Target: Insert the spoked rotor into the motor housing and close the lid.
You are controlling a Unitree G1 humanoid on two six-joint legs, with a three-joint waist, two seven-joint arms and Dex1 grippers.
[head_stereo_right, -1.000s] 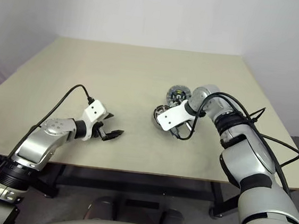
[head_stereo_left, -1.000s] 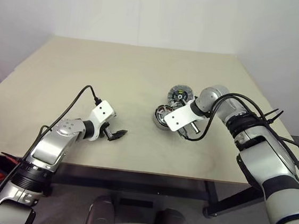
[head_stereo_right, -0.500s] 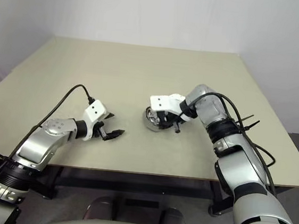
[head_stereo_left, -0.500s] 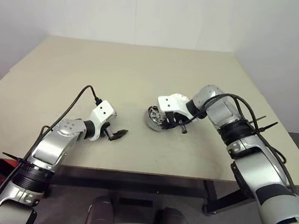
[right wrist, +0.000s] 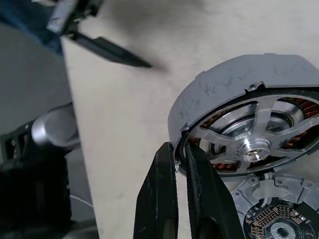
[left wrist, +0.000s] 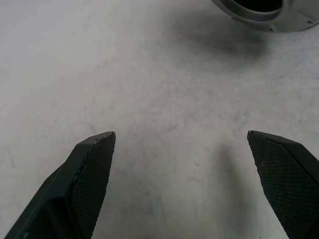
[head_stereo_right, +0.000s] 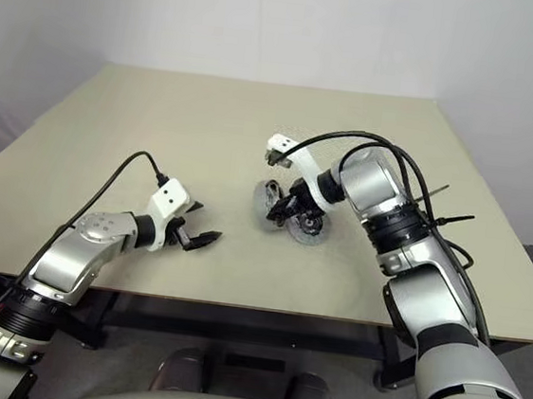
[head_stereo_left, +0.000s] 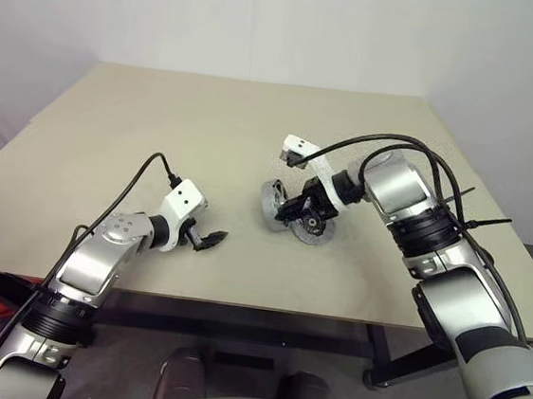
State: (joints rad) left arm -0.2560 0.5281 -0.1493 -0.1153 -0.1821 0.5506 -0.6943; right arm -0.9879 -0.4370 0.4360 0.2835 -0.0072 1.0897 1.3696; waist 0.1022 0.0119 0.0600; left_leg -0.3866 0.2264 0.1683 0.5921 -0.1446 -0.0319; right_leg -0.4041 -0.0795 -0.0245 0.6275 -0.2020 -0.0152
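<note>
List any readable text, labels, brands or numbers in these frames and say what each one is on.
None can be read.
The lid: its hub shows fine copper-coloured patterning, no legible characters.
The motor housing: scratches on the grey wall, no lettering.
The right gripper and the left gripper: no markings visible.

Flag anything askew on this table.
The motor housing is tilted up on its edge instead of lying flat, its rim pinched by the right gripper. The spoked rotor shows inside it. The lid lies beside it, not on.
</note>
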